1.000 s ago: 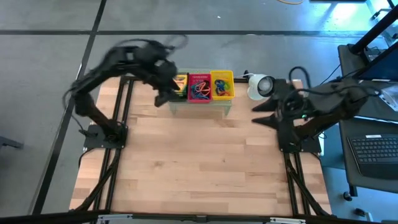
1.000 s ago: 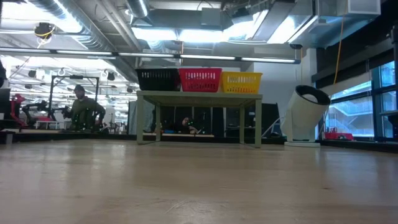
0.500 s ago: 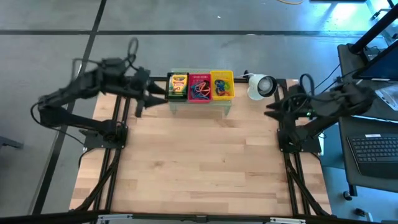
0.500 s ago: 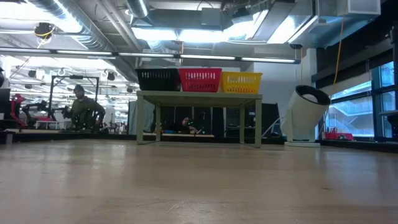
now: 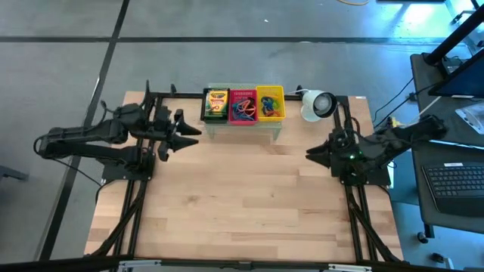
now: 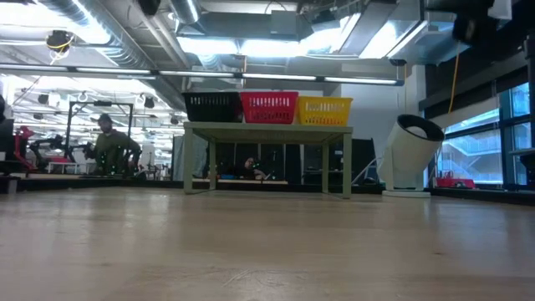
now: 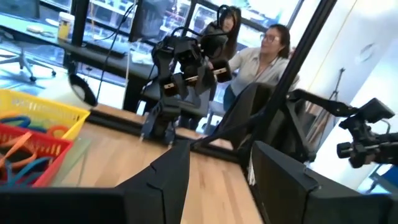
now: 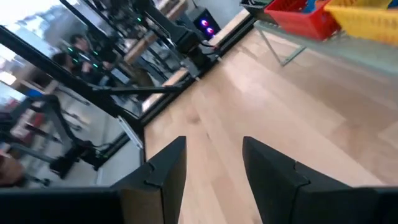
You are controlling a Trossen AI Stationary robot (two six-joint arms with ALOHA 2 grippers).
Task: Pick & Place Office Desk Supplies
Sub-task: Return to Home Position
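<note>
High view: left arm is folded high over the left edge of the light wooden counter. Its left claw points inward, fingers part open, empty. Right arm is folded the same way at the right edge, right claw pointing inward, well clear of everything. The pale green mesh stand at the far edge carries three bins side by side:
- black mesh bin holding a yellow-and-green crayon box
- red mesh bin with thin coloured rubber-band loops
- yellow mesh bin with coloured loops

A white round lamp-like device sits just beside the stand.

Low view: part of an arm shows at the top right. The bins sit in a row on top of the stand, and a person is far behind.

Left wrist view: claw part open, nothing between the dark fingers. Loops show in the red bin. Two people stand beyond the counter.

Right wrist view: claw part open, empty, aimed down at bare counter.
</note>
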